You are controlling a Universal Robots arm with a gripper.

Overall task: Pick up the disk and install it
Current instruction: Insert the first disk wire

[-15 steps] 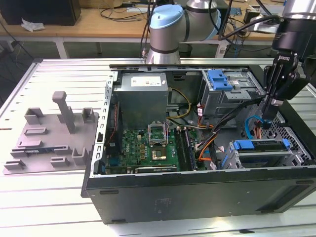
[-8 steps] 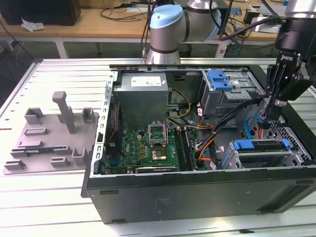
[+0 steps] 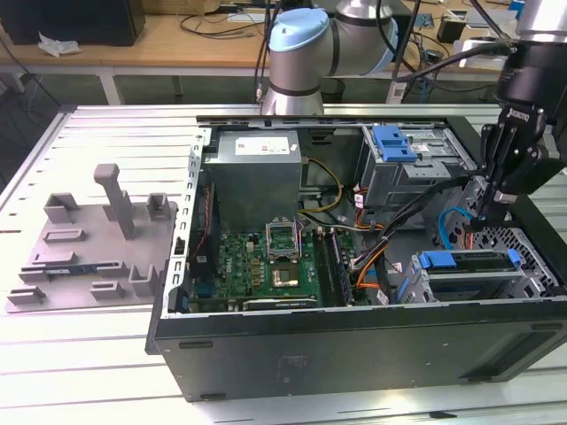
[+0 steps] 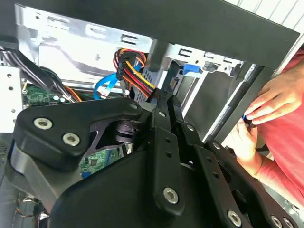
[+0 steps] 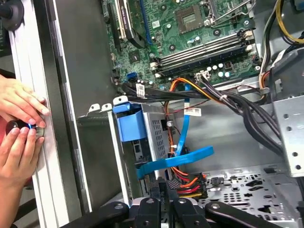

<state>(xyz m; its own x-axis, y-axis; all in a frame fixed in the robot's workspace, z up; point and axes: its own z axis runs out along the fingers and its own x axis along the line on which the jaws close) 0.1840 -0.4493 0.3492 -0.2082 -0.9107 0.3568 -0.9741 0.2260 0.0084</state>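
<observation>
Two jaws pressed together (at power cables (image 5: 189, 182)), near disk (image 3: 469, 262).

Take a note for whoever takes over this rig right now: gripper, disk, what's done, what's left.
Gripper: at about the height of the open computer case's top rim, just over the cables beside the drive cage. The disk is not in it.
Disk: in the drive cage, against the case's wall.
Done: disk appears to be in its bay.
Left: can't tell whether it is fully seated.
A person's hands are at the case's outer edge.
</observation>
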